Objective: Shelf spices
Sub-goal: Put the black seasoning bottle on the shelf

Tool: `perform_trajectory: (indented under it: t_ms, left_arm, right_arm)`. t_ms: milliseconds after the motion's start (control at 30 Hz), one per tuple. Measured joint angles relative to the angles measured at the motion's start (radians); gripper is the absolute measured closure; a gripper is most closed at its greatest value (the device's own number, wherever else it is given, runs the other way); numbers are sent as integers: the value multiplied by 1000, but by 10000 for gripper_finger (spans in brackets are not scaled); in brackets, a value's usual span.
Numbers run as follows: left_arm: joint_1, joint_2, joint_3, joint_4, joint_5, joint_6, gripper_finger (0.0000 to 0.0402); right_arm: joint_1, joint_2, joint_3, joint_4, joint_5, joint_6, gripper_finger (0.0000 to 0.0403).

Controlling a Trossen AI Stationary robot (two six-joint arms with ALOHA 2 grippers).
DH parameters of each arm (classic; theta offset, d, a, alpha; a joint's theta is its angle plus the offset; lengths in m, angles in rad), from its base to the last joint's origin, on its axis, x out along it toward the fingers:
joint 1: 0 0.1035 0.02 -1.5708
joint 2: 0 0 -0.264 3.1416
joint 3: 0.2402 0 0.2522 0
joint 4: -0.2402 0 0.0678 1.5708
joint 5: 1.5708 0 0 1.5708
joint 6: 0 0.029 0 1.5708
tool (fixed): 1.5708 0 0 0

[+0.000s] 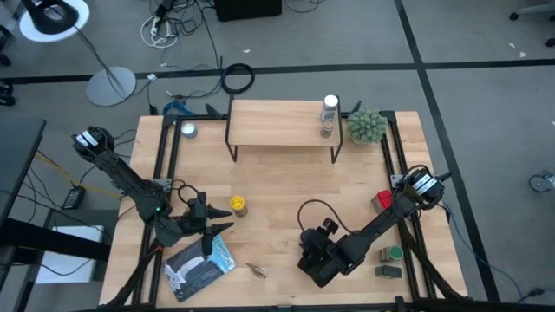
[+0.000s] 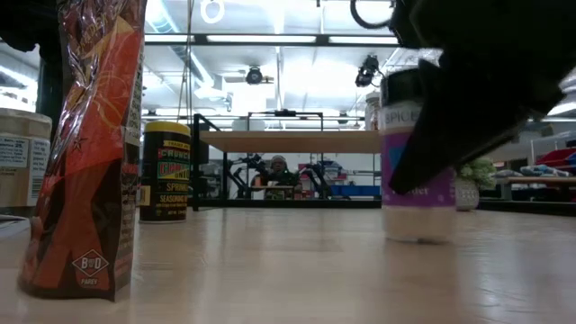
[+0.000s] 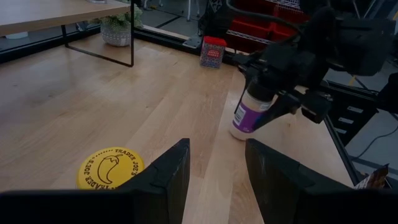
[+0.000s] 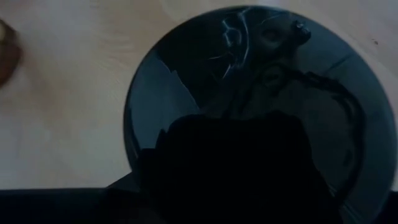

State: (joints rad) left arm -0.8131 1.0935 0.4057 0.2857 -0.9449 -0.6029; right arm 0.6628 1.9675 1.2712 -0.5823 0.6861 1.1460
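A black-lidded jar (image 3: 247,115) with a purple label stands on the table near its front middle, and my right gripper (image 1: 314,247) is shut on its top. My left gripper (image 3: 214,177) hangs open and empty at the near left, just beside a yellow jar (image 1: 238,204) that stands on its base. The shelf (image 1: 282,123) stands on thin black legs at the far middle. A white-capped clear bottle (image 1: 329,114) stands upright on the shelf's right end. My right gripper has the jar's black lid (image 3: 263,86) between its two fingers, coming slanting down from the table's near right. The lid (image 4: 249,93) fills the right wrist view and hides the fingertips. The jar stands upright, its base (image 2: 414,234) on the table.
A potted plant (image 1: 367,126) stands right of the shelf. A red tin (image 1: 380,200), a green tin (image 1: 395,253) and a dark tin (image 1: 388,271) sit along the right edge. A blue-white packet (image 1: 201,264) lies near left. A red bag (image 2: 85,153) stands at the front edge.
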Motion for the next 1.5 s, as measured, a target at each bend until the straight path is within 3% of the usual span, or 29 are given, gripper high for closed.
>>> perform_trajectory:
  t_ms: [300, 700, 967, 1133, 1367, 1500]
  left_arm:
    - [0, 0, 0, 0, 0, 0, 241]
    - [0, 0, 0, 7, 5, 18, 241]
    - [0, 0, 0, 10, 23, 20, 241]
    - [2, 0, 0, 10, 23, 44, 241]
    - [56, -14, 0, 10, 10, 134, 241]
    - [122, -69, 0, 4, 5, 250, 241]
  right_arm:
    - [-43, -77, 66, -7, -1, -147, 210]
    - [-224, -346, 73, -16, -8, -467, 209]
    - [-456, -443, 77, 88, -199, -706, 210]
    - [-577, -390, 201, 69, -312, -821, 211]
    - [-714, -209, 510, -52, -335, -968, 212]
    - [-821, -85, 645, -105, -466, -993, 212]
